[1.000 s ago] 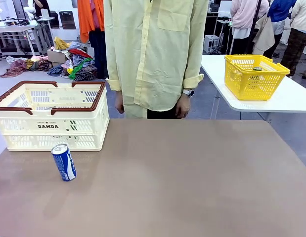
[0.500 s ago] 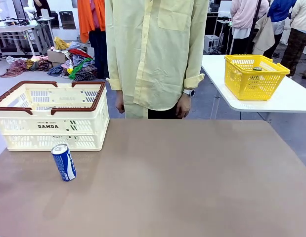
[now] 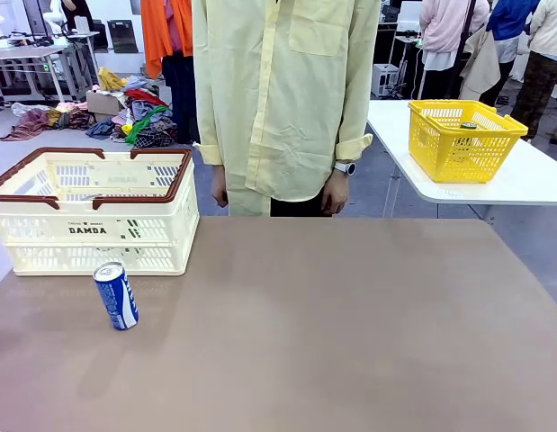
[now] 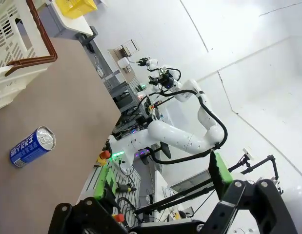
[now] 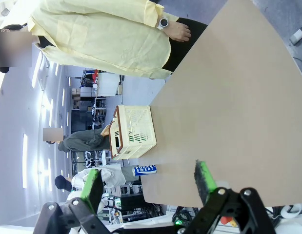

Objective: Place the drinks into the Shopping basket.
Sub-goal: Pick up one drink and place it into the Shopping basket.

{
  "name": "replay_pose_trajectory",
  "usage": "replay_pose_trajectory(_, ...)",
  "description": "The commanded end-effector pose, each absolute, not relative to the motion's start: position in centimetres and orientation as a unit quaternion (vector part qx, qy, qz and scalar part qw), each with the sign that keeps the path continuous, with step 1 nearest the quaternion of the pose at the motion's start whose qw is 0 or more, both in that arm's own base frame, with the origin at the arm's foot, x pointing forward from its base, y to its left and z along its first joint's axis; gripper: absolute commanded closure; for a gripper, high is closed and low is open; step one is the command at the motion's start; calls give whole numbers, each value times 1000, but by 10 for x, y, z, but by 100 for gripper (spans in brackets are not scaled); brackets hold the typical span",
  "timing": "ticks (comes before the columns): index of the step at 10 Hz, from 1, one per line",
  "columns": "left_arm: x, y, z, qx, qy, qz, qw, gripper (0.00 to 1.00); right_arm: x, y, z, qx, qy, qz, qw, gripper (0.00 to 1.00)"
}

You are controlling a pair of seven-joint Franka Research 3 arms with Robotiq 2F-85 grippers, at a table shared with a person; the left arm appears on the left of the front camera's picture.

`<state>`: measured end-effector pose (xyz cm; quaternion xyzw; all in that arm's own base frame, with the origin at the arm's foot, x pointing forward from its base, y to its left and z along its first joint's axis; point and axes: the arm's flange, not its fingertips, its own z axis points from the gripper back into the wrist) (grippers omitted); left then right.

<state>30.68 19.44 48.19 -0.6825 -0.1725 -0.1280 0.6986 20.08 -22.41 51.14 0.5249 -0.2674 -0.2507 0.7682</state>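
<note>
One blue-and-white drink can (image 3: 116, 295) stands on the brown table (image 3: 332, 324), just in front of the cream Shopping basket (image 3: 143, 225) with its dark red-brown rim at the far left. In the left wrist view, the can (image 4: 32, 146) and a corner of the basket (image 4: 9, 34) lie at the left, far from my left gripper (image 4: 159, 175), which is open and holds nothing. My right gripper (image 5: 148, 184) is open too, its green pads spread wide, with the can (image 5: 145, 170) and basket (image 5: 138, 127) small and far off across the table.
A person in a pale yellow shirt (image 3: 282, 99) stands at the table's far edge, hands hanging down. A yellow mesh basket (image 3: 462, 138) sits on a separate white table at the back right. My right arm (image 4: 175, 139) shows beyond the table edge.
</note>
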Motion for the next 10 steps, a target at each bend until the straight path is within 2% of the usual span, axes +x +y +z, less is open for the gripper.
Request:
replay_pose_trajectory(1, 305, 196, 485, -686, -179, -133, 693, 0, 201, -225, 514, 530, -275, -242, 764, 0)
replay_pose_trajectory(7, 307, 195, 482, -683, -173, -128, 699, 0, 201, -225, 514, 530, -275, -242, 764, 0)
replay_pose_trajectory(8, 296, 143, 511, -634, -120, -171, 745, 0, 201, -225, 514, 530, -275, -242, 764, 0)
replay_pose_trajectory(10, 280, 40, 546, -544, -37, -264, 795, 0, 201, -225, 514, 530, -275, -242, 764, 0)
